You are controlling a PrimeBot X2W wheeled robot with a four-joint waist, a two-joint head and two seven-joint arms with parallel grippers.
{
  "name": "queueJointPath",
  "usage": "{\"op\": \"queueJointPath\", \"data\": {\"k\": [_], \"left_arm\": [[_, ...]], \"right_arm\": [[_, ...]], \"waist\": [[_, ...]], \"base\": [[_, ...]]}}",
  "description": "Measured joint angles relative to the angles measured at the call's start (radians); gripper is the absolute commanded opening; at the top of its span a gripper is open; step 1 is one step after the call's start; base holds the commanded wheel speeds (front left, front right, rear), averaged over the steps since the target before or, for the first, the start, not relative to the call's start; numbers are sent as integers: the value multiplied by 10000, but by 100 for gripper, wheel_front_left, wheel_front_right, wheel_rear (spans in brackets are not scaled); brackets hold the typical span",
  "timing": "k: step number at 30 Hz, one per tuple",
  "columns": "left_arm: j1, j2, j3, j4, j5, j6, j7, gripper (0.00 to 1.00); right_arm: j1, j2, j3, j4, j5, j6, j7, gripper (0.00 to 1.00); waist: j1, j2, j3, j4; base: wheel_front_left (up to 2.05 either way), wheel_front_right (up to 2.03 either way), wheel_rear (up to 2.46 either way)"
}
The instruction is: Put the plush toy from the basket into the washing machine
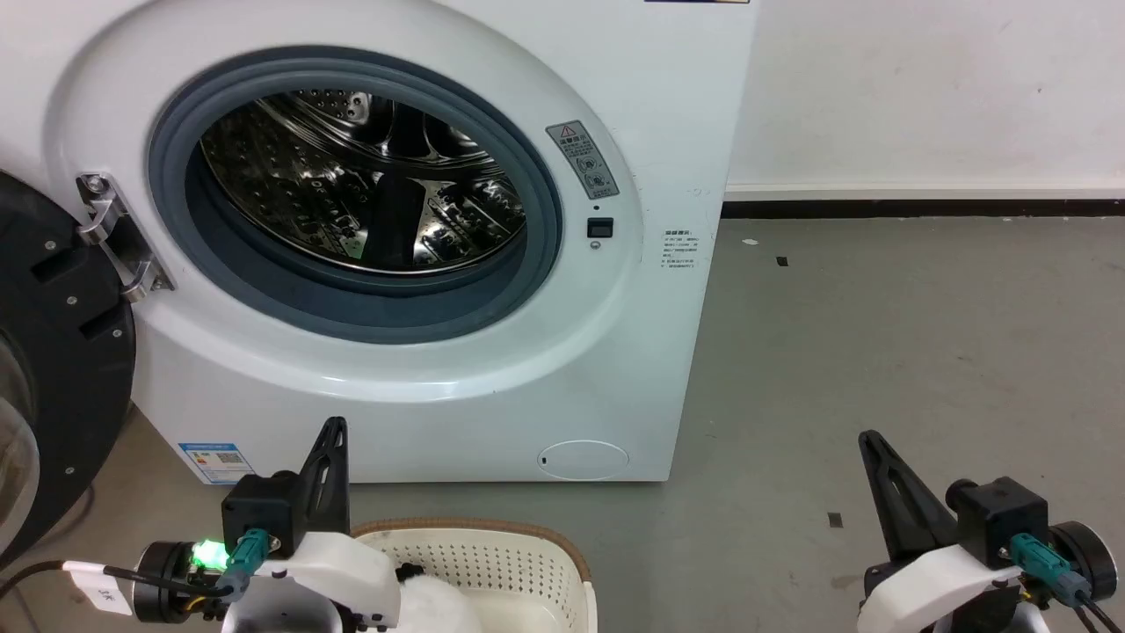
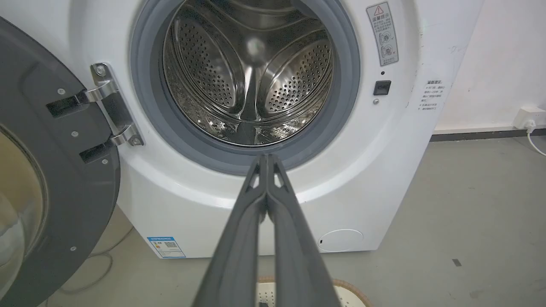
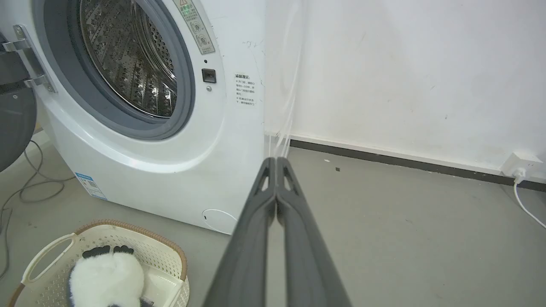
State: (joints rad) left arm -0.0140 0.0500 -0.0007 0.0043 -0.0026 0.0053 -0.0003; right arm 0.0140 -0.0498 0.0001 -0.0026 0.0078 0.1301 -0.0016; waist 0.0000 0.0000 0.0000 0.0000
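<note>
The white washing machine (image 1: 422,369) stands ahead with its black door (image 1: 53,369) swung open to the left and its steel drum (image 1: 360,185) bare. On the floor in front sits the cream basket (image 1: 527,563) with a brown rim. The plush toy (image 3: 106,277), white fur with black ears, lies inside the basket (image 3: 166,260). My left gripper (image 1: 334,428) is shut with nothing in it, raised above the basket's left end and pointing at the porthole (image 2: 247,76). My right gripper (image 1: 868,437) is shut too, over bare floor to the right.
A grey concrete floor (image 1: 923,352) stretches right of the washer to a white wall with a dark skirting. A wall socket with a white cable (image 3: 522,170) sits far right. Loose cables (image 3: 30,187) lie on the floor by the open door.
</note>
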Motion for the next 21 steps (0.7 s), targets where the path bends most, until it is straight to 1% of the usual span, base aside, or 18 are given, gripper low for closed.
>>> {"op": "queueJointPath", "data": {"k": [5,6,16,21], "left_arm": [[0,0,2,0,0,0,0,0],[-2,0,2,2,0,6,0,100],[-10,0,-61,67,-4,92,-96,100],[-88,0,-146,395,-10,90,-190,100]], "right_arm": [[0,0,2,0,0,0,0,0],[2,0,4,-2,4,0,0,100],[3,0,-58,-44,136,0,-77,100],[3,0,-84,-107,255,0,-180,100]], "waist": [[0,0,0,0],[0,0,0,0],[0,0,50,4],[0,0,169,-1]], "base": [[0,0,0],[0,0,0],[0,0,0],[0,0,0]]}}
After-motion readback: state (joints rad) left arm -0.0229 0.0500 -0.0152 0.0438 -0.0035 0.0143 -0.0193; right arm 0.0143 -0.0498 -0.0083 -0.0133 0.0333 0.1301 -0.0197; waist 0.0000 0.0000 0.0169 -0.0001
